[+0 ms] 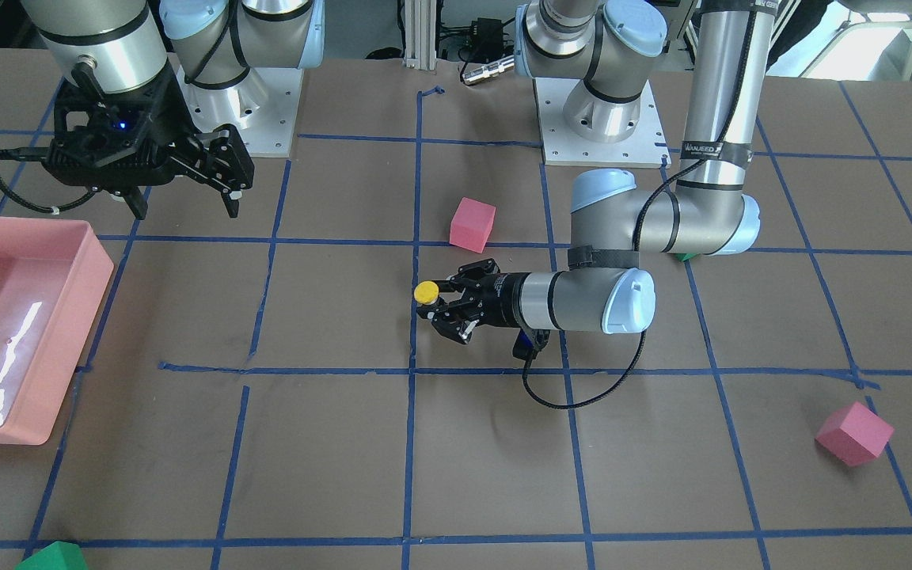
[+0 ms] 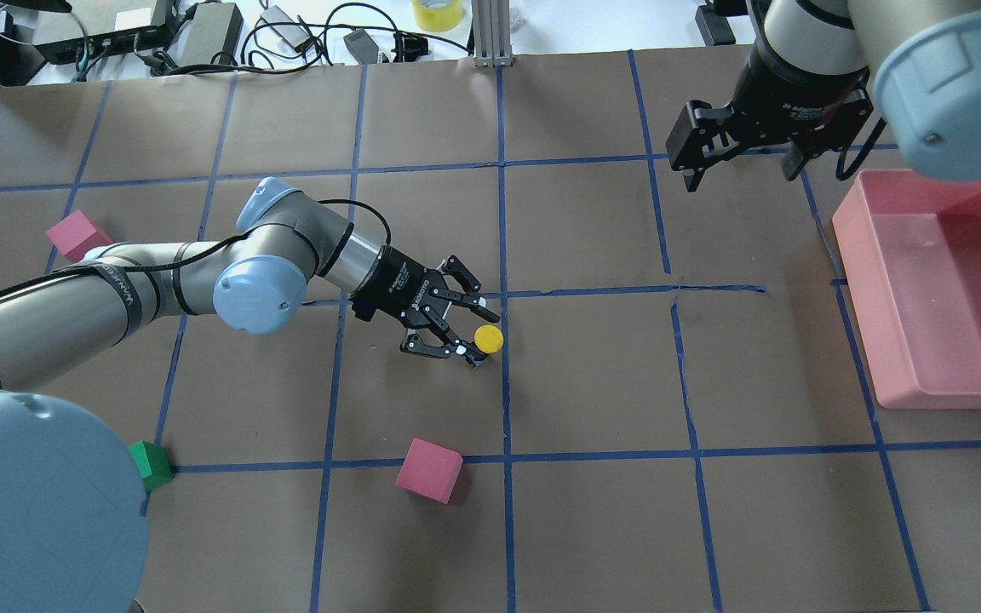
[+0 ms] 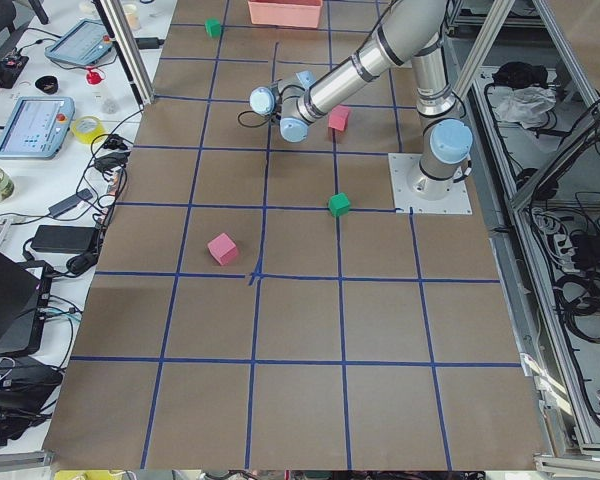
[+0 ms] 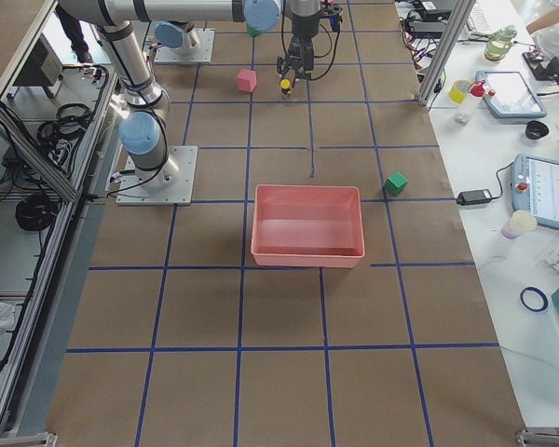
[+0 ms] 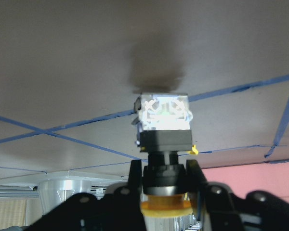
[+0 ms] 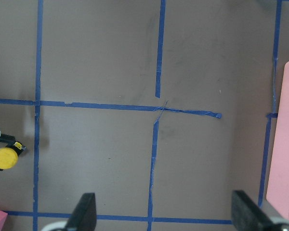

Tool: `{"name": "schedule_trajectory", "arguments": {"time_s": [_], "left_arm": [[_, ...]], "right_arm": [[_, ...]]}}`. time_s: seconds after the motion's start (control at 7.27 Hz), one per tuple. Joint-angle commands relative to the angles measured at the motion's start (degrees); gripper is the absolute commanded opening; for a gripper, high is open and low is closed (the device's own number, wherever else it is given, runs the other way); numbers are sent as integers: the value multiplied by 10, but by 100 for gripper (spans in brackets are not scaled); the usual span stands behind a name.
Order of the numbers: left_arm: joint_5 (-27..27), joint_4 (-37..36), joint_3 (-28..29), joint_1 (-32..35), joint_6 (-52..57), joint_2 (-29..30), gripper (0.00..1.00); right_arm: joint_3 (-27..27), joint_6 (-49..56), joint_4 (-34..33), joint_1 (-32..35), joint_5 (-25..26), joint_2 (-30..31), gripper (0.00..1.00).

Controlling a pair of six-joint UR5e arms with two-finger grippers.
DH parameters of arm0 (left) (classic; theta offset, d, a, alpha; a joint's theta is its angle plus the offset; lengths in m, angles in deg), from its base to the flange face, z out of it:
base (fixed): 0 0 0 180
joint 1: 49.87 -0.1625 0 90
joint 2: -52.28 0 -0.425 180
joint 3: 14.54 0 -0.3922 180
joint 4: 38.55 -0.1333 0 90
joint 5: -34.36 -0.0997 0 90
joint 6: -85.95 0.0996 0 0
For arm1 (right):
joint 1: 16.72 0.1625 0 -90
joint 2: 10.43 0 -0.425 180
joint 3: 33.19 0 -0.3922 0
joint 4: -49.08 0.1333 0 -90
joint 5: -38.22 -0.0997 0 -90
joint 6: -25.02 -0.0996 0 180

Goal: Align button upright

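Note:
The button (image 1: pixel 426 292) has a round yellow cap, a black body and a silvery base. My left gripper (image 1: pixel 434 305) is opening around its black body near the middle of the table. In the overhead view the button (image 2: pixel 488 338) shows its cap facing up at the left gripper's (image 2: pixel 475 332) tips. The left wrist view shows the fingers (image 5: pixel 135 179) on both sides of the button (image 5: pixel 164 139), base toward the table; I cannot tell if it touches. My right gripper (image 2: pixel 742 170) is open, empty and raised beside the tray; it is also open in its own wrist view (image 6: pixel 166 216).
A pink tray (image 2: pixel 869 340) stands at the right side. One pink foam cube (image 2: pixel 428 470) lies close to the left gripper, another (image 2: pixel 77 234) at far left. A green cube (image 2: pixel 150 464) lies near the left arm's base, another (image 1: pixel 52 556) at the table's far edge.

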Motion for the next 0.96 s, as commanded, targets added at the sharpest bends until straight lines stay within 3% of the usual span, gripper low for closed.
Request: {"name": "schedule_trajectory", "arguments": {"time_s": [0.0, 0.28, 0.55, 0.69, 0.83], "left_arm": [[-1, -1, 12, 0, -20, -13, 100], [-9, -4, 48, -5, -87, -45, 100], [-192, 6, 130, -12, -73, -82, 100], [-223, 8, 161, -15, 14, -99, 100], [-292, 50, 180, -27, 126, -119, 100]], "right_arm": [[0, 1, 1, 0, 0, 0, 100], [0, 0, 1, 0, 0, 0, 100], [0, 0, 1, 0, 0, 0, 100], [0, 0, 1, 0, 0, 0, 100], [0, 1, 1, -1, 0, 0, 100]]}}
